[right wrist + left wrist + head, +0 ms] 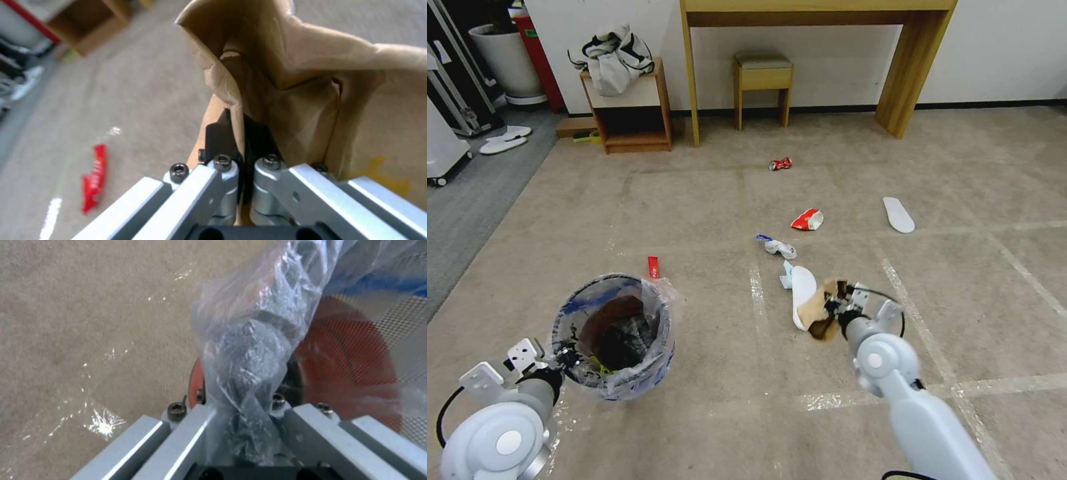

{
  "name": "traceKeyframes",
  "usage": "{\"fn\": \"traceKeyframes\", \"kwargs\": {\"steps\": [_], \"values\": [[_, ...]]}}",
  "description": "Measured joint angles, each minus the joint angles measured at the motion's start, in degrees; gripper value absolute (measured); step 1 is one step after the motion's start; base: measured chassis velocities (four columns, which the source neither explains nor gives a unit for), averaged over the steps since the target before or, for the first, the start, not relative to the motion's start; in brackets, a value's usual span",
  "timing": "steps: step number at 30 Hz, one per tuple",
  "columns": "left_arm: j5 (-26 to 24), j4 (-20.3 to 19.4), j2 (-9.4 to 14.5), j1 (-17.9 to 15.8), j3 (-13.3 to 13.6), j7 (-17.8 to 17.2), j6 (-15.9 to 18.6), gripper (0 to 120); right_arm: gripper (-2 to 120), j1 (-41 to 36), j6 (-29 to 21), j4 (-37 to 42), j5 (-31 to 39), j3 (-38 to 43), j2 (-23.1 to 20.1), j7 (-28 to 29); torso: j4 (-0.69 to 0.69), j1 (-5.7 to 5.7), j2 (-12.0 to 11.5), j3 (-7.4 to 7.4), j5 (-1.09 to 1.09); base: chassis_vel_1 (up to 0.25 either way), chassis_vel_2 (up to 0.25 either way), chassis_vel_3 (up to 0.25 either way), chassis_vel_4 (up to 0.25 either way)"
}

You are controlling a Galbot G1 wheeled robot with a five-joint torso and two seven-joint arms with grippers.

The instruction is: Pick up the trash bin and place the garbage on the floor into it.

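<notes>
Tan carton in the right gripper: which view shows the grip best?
The right wrist view: the carton is close up, its thin edge pinched by the shut right gripper. The head view shows the carton small, off the floor beside a white insole. The left wrist view looks at the bin instead.

Both arms are pale grey-white with rounded joint housings, each carrying a round white cap. The left arm (500, 427) has a black cable looping at its side; the right arm (907, 393) has a thin black cable arcing over its wrist. Each wrist ends in angular silver-aluminium brackets fixed with dark socket-head screws. The right gripper (242, 133) has black fingers; the left gripper's (245, 426) seem black too, blurred behind plastic.
</notes>
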Motion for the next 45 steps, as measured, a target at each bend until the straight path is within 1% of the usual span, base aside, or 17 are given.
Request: {"fn": "traceKeyframes", "kwargs": {"steps": [4, 8, 10, 11, 12, 16, 19, 20, 21, 23, 27, 29, 34, 36, 45], "values": [[0.1, 0.4, 0.1, -0.6, 0.9, -0.1, 0.0, 0, 0, 0.4, 0.0, 2.8, 0.1, -1.8, -0.4, -0.1, 0.0, 0.0, 0.0, 0.0, 0.01, 0.0, 0.0, 0.0, 0.0], [0.3, 1.0, 0.1, -1.0, 1.5, -0.2, 0.0, 0, 0, 1.4, 0.2, 3.3, 0.6, -3.5, -1.1, -0.7, 0.0, 0.0, 0.0, 0.0, 0.02, 0.0, 0.0, 0.0, 0.0], [0.5, 1.9, 0.0, -1.2, 2.0, -0.2, 0.1, 0, 0, 3.2, 1.4, 3.4, 1.5, -6.1, -2.8, -2.6, 0.01, 0.0, 0.0, 0.0, 0.01, 0.0, 0.0, 0.0, 0.0], [0.5, 1.9, 0.0, -1.2, 2.0, -0.2, 0.1, 0, 0, 3.2, 1.4, 3.4, 1.5, -6.1, -2.8, -2.6, 0.01, 0.0, 0.0, 0.0, 0.01, 0.0, 0.0, 0.0, 0.0], [0.5, 2.3, 0.0, -1.3, 2.1, -0.2, 0.1, 0, 0, 4.0, 2.7, 3.3, 1.9, -7.4, -3.6, -3.8, 0.01, 0.0, 0.0, 0.0, 0.0, 0.0, 0.0, 0.0, 0.0], [0.2, 2.9, 0.3, -1.9, 2.2, -0.2, 0.1, 0, 0, 4.8, 3.7, 4.2, 2.6, -8.4, -5.0, -5.5, 0.01, 0.0, 0.0, 0.0, 0.01, 0.0, 0.0, 0.0, 0.0], [0.2, 3.2, 0.4, -2.1, 2.2, -0.1, 0.1, 0, 0, 4.6, 3.7, 4.7, 2.6, -8.4, -4.3, -5.8, 0.0, 0.0, 0.0, 0.0, -0.02, 0.0, 0.0, 0.0, 0.0], [0.2, 3.1, 0.7, -2.1, 2.2, 0.0, 0.1, 0, 0, 4.1, 4.0, 4.7, 1.9, -8.3, -2.7, -5.9, 0.0, 0.0, 0.0, 0.0, 0.02, 0.0, 0.0, 0.0, 0.0], [0.2, 3.1, 0.7, -2.1, 2.2, 0.0, 0.1, 0, 0, 4.1, 4.0, 4.7, 1.9, -8.3, -2.7, -5.9, 0.0, 0.0, 0.0, 0.0, 0.02, 0.0, 0.0, 0.0, 0.0], [0.2, 3.0, 1.0, -2.1, 2.4, 0.0, 0.1, 0, 0, 3.1, 4.2, 4.7, 0.9, -8.3, -1.1, -5.8, 0.01, 0.0, 0.0, 0.0, 0.01, 0.0, 0.0, 0.0, 0.0], [0.2, 3.1, 0.9, -2.3, 3.0, 0.0, 0.1, 0, 0, 2.0, 4.2, 5.5, 0.4, -7.9, -1.0, -5.8, 0.01, 0.0, 0.0, 0.0, 0.02, 0.0, 0.0, 0.0, 0.0], [0.5, 3.6, 0.5, -2.5, 3.7, 0.0, 0.2, 0, 0, 1.7, 4.1, 5.9, 0.4, -7.2, -1.9, -5.7, 0.0, 0.0, 0.0, 0.0, 0.0, 0.0, 0.0, 0.0, 0.0], [0.6, 4.3, 0.3, -3.0, 4.1, 0.1, 0.2, 0, 0, 2.6, 4.1, 5.6, 0.8, -7.1, -3.7, -5.8, 0.0, 0.0, 0.0, 0.0, 0.01, 0.0, 0.0, 0.0, 0.0], [0.5, 4.7, 0.7, -3.5, 4.2, 0.0, 0.3, 0, 0, 3.7, 4.2, 5.7, 1.3, -7.9, -5.2, -5.9, 0.0, 0.0, 0.0, 0.01, -0.01, 0.0, 0.0, 0.0, 0.0], [-0.5, 4.6, 1.9, -3.7, 4.3, -0.3, 0.5, 0, 0, 7.1, 4.7, 7.1, 3.4, -11.5, -7.8, -6.9, 0.01, 0.0, 0.0, 0.01, 0.01, 0.0, 0.0, 0.0, 0.0]]}}
